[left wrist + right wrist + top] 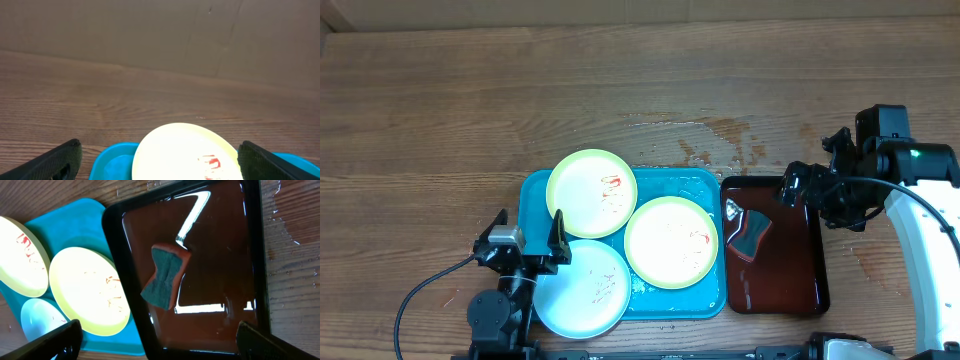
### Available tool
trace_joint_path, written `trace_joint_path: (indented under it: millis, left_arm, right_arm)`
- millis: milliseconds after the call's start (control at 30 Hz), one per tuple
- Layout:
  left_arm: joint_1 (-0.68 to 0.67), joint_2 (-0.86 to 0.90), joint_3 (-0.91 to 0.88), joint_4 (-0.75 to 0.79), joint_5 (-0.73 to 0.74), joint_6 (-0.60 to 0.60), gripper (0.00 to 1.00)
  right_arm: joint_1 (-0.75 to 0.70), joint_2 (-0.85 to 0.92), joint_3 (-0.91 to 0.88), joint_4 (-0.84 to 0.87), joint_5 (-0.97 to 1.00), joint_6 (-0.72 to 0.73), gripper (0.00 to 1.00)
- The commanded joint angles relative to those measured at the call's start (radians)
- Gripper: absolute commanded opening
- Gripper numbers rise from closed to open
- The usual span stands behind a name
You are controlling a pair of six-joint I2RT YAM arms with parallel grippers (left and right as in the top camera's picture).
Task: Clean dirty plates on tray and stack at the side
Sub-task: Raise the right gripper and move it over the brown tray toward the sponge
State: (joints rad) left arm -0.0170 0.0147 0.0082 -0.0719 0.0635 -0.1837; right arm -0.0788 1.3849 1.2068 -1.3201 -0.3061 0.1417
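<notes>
Wooden tabletop [440,110] all round, water [720,140] splashed at upper centre of the overhead view. At lower centre the turquoise tray [670,183] is seen, with all three plates laid on it. One yellow-green plate [591,193] is at its upper left, a second yellow-green plate [671,242] at its right, and a blue-white plate [582,289] overhangs the lower-left corner. Red smears are seen on them; nothing is judged cleaned or stacked yet.

The left claw [531,220] is spread wide with nothing gripped, at the tray's left edge, just beside the upper-left and blue-white plates. The right claw [817,165] is likewise spread and empty, over the upper right of the dark tray [800,280].

Now the key line: the sponge [166,277] is lying in that dark tray, down and left of the right claw in the overhead view and well apart from the left one. Its long axis is seen running up the wrist frame, slightly tilted, so it is crossed by the line between the spread fingers. The sponge is judged the right arm's to take, a plate the left's.
</notes>
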Motion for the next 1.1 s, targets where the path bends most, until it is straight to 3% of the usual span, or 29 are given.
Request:
trace_joint_path:
  millis: [0, 867, 1067]
  left_arm:
    - [0.007, -0.01, -0.003, -0.002, 0.007, 0.008, 1.0]
    - [0.007, -0.01, -0.003, 0.036, 0.004, 0.008, 0.99]
    - [0.007, -0.01, 0.001, 0.071, 0.166, 0.004, 1.0]
  right_arm:
    - [-0.001, -0.002, 0.028, -0.006, 0.015, 0.012, 1.0]
    - [-0.001, -0.002, 0.027, -0.063, 0.017, 0.012, 1.0]
    - [-0.001, -0.002, 0.027, -0.09, 0.017, 0.011, 1.0]
